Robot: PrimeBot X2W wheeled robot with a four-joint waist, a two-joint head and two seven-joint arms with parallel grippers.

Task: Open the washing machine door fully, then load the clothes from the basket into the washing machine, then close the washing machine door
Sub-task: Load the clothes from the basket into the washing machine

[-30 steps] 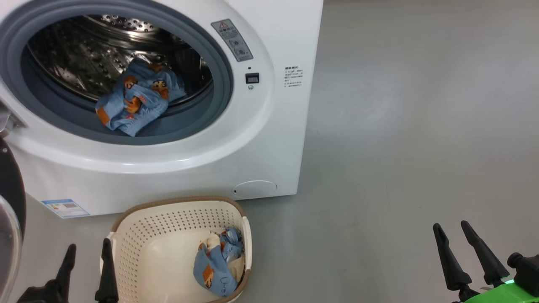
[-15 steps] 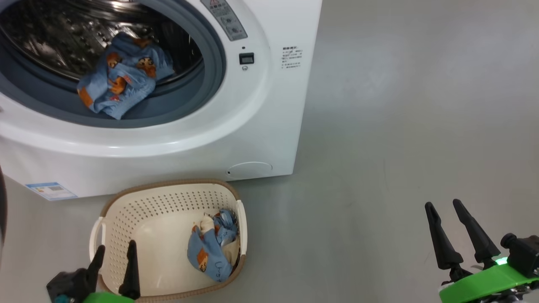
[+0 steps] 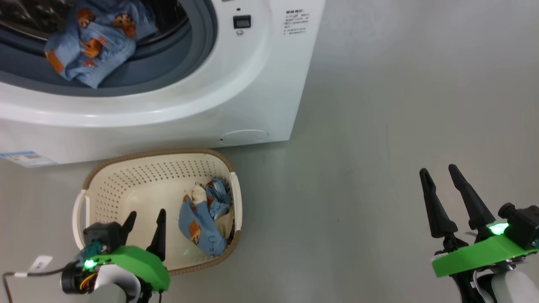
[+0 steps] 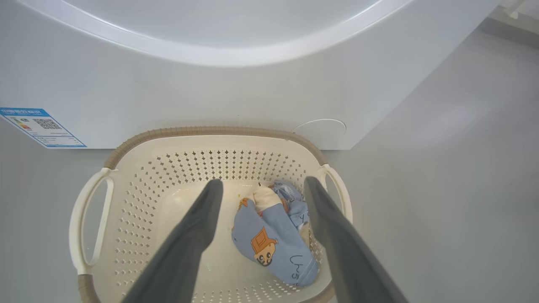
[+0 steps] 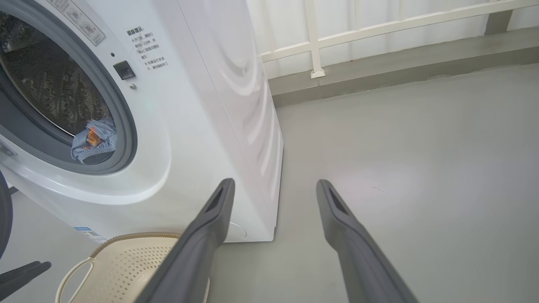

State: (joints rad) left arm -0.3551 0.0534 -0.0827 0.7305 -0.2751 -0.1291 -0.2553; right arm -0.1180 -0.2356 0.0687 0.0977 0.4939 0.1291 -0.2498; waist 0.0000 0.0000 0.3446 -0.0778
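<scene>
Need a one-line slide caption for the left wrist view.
Open left pincer over the cream-white perforated plastic basket, framing a light-blue bear-print garment below the white washing machine.

The jaws gape; left of them the washing machine (image 5: 202, 105) holds clothes (image 5: 94, 141), the basket (image 5: 126, 261) at its foot.

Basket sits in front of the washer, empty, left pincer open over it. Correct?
No. The basket is not empty: clothes lie at its right side, as the left wrist view shows. The rest holds: it sits in front of the washer, left pincer open over it.
</scene>
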